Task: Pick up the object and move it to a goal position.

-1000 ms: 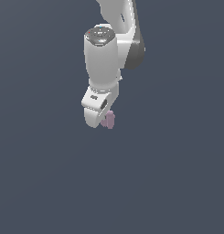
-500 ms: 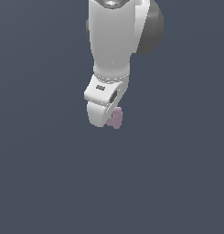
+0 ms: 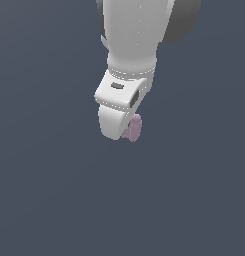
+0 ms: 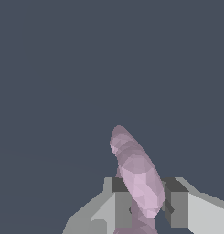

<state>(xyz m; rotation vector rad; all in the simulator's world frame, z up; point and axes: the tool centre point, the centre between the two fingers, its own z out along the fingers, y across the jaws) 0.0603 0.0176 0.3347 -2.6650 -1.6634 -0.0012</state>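
I see my gripper (image 3: 125, 131) hanging down from the white arm (image 3: 134, 35), and the little pink object (image 3: 132, 127) sits at its tip, on the exterior view's right side of the white hand. In the wrist view the object (image 4: 137, 176) is squeezed between the two fingers (image 4: 178, 203), one on each side, so I am holding it tight. All around is plain dark grey, and I cannot tell how high I am over the worktop. I think the picking up is done and I am in the carrying step. I cannot see any goal mark, so next I need to move slowly to the goal and keep my grip firm, because the lump is small and could slip
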